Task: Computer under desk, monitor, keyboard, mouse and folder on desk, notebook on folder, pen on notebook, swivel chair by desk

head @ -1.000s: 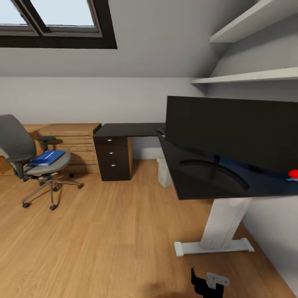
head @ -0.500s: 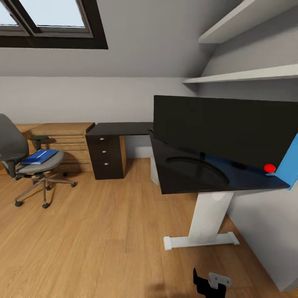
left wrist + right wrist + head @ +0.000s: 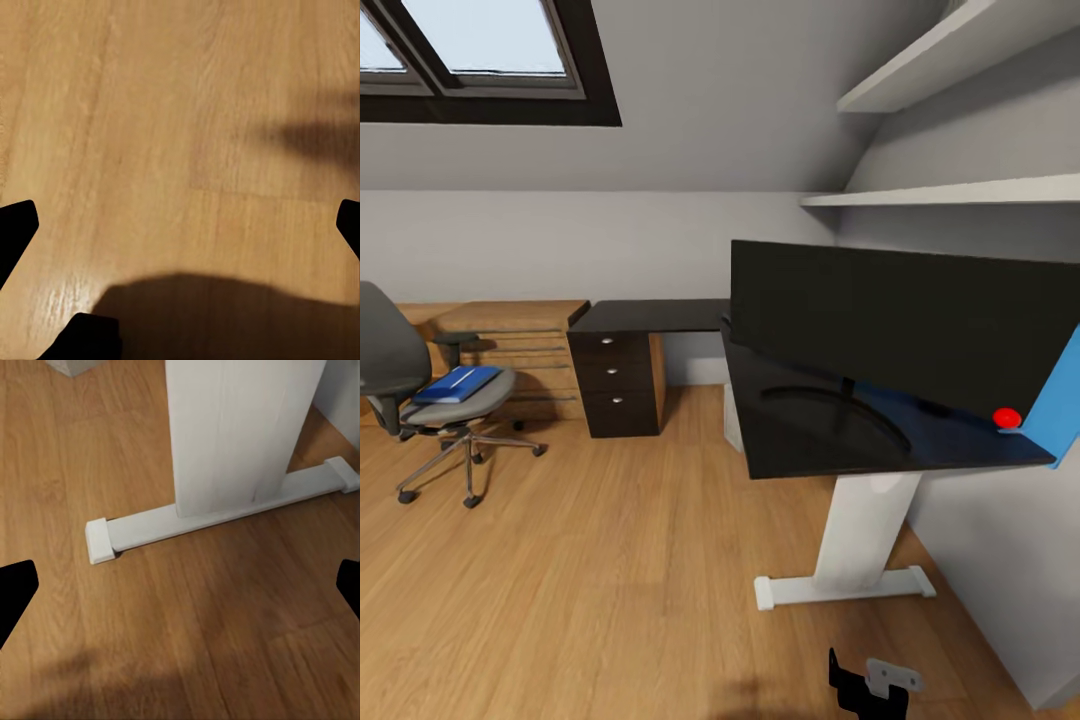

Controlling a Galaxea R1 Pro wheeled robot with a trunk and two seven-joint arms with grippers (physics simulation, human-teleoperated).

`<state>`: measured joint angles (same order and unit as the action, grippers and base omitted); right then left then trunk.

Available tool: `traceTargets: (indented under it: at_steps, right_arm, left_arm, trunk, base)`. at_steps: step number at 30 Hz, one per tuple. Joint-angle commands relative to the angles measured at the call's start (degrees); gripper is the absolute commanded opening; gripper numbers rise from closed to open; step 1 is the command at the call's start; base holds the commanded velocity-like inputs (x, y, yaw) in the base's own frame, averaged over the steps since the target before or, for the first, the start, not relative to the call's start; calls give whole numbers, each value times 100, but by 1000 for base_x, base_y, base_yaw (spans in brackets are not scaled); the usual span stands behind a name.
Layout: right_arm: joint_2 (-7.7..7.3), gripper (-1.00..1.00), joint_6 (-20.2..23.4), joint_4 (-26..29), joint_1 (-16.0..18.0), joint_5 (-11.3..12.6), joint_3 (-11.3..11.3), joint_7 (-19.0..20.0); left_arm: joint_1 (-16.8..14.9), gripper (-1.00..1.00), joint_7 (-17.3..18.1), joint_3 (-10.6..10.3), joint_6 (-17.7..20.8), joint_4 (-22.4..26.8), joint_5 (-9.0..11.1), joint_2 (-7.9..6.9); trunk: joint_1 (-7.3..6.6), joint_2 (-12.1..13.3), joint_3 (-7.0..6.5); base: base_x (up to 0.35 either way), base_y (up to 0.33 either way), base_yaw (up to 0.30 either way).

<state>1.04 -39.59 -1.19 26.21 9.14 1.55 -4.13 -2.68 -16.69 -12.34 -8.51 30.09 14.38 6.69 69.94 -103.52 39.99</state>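
The monitor stands on the black desk at the right, its red dot at the lower right corner. Under the desk, a sliver of the pale computer shows beside the white pedestal leg. Far left, the grey swivel chair stands on the floor apart from the desk, the blue folder on its seat. A thin pale line on the folder is too small to name. Keyboard, mouse and notebook are hidden or out of view. My left gripper hangs open over bare floor; my right gripper is open above the pedestal foot.
Black drawers carry the desk's far wing, with a low oak drawer unit beside them. A blue panel leans on the right wall under two shelves. A skylight is upper left. Wood floor stretches between chair and desk.
The whole picture slid left as the camera turned right, bringing the blue panel into view. Chair, folder, desk and monitor have not moved in the room.
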Motion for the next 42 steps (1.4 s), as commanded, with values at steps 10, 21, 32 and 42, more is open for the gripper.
traceTargets:
  at_steps: [10,21,32,42]
  right_arm:
    - [16,100,-23,-13,6,15,12,-9]
    - [1,100,-33,-13,6,0,19,4]
    - [1,100,-31,-13,6,0,14,1]
    - [-7,100,-59,-13,6,-1,13,0]
  left_arm:
    - [-4,100,-75,-43,-20,5,62,7]
    - [-4,100,-98,-66,16,-3,48,25]
    - [-4,100,-102,-67,16,-3,48,25]
    - [-4,100,-96,-59,14,-3,53,10]
  trunk:
    - [-221,400,-175]
    - [-463,841,-372]
    - [-704,1282,-570]
    - [-924,1683,-749]
  base:
    - [0,0,0]
    - [-108,-87,0]
    - [-255,-207,0]
    - [-173,-141,0]
